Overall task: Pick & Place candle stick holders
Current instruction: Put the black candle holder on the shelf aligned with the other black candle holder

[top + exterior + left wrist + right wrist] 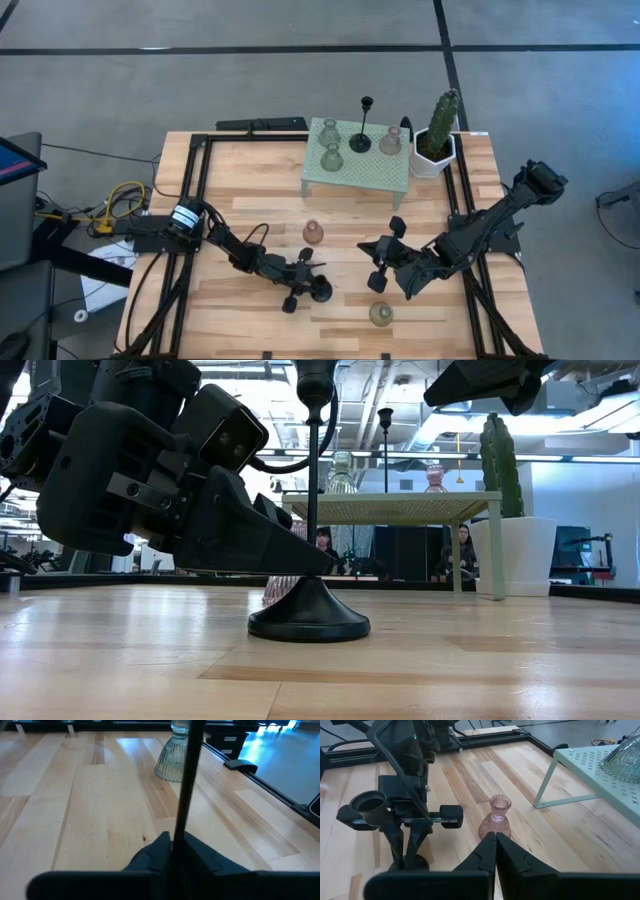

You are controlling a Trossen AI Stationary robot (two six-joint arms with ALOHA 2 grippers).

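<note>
A tall black candle stick holder (312,480) with a thin stem stands on its round base (308,618) near the table's front middle. My left gripper (312,284) is shut on it. A pink holder (495,817) and a greenish ribbed one (381,314) stand on their bases on the table. My right gripper (495,845) hovers shut above the table near the pink holder and touches nothing. Several more holders stand on the mint stand (375,178), among them a second tall black one (366,118). My left gripper pinches the holder's thin stem (181,822) between its two fingers, low down, just above the flared base. The fingers (290,555) come in about level from the table's left and lie across the stem. The holder stands upright with its base on the table.
A cactus in a white pot (437,135) stands at the back right beside the stand. A black frame rail (455,200) runs along the table's sides. Bare wood lies at the front left (200,310).
</note>
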